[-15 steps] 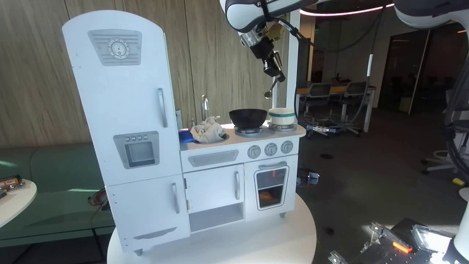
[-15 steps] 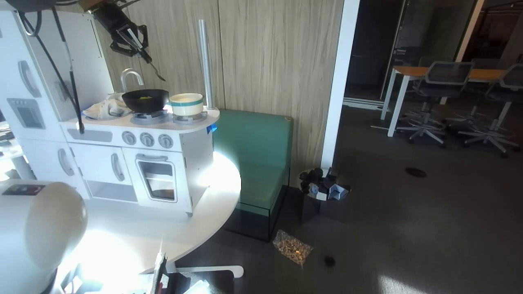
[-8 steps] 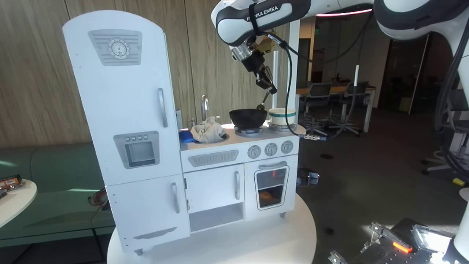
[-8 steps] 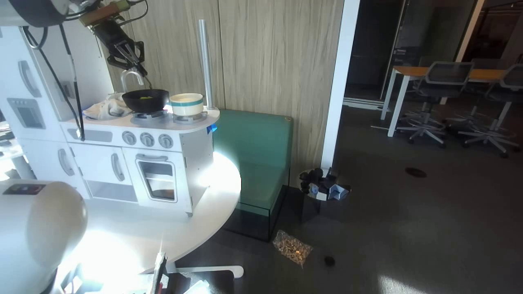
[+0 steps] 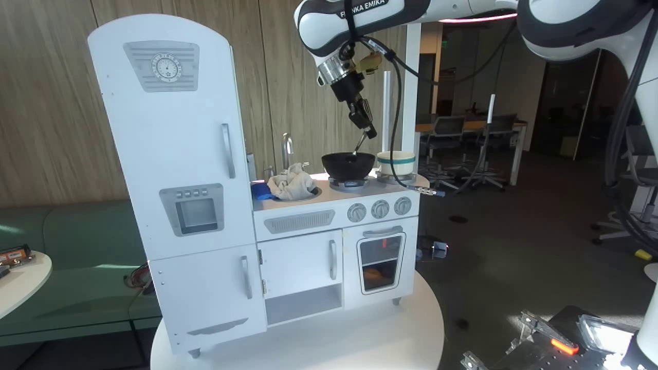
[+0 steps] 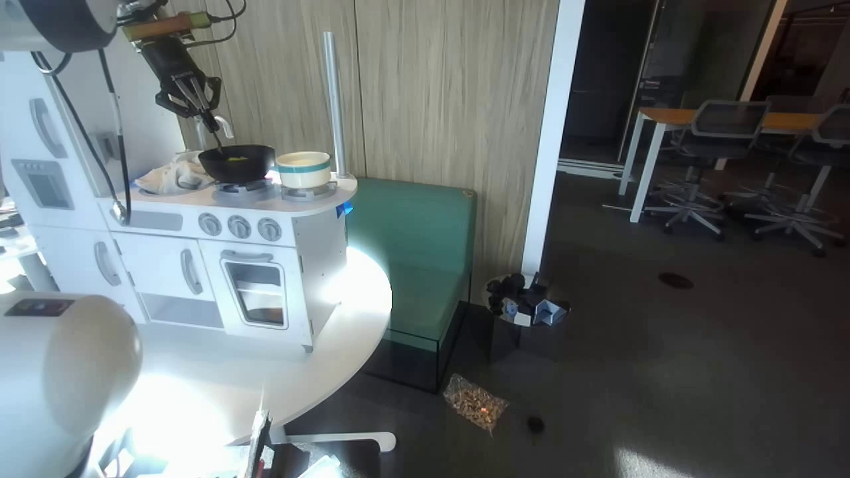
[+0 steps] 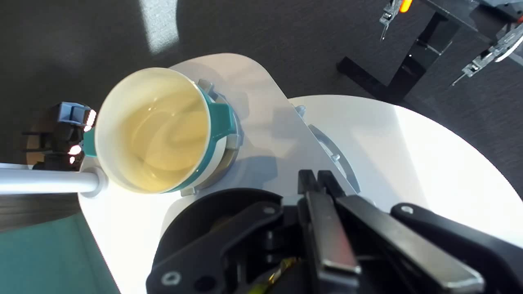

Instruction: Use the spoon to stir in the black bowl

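Note:
The black bowl [image 5: 348,167] rests on a burner of the toy stove in both exterior views, with something yellow-green [image 6: 236,159] inside it. My gripper [image 5: 370,134] is above the bowl's rim, tilted downward, its jaws shut on the spoon. A thin stretch of the spoon [image 5: 360,143] slants down from the fingertips to the bowl; its lower end drops out of sight at the rim. Whether it touches the contents I cannot tell. In the wrist view the fingertips of the gripper [image 7: 318,180] almost meet, the bowl [image 7: 192,222] lies partly beneath, and the spoon is hidden.
Beside the bowl stands a white pot [image 5: 396,168] with a teal band and handles. A pale cloth [image 5: 292,183] lies in the sink near the faucet [image 5: 287,149]. A metal pole [image 6: 334,106] rises behind the pot. The arm's cable [image 5: 395,123] hangs before the stove.
The arm has come down and across toward the bowl. The spoon's lower end, in the air above the pot and bowl a second ago, has gone down to the bowl's rim.

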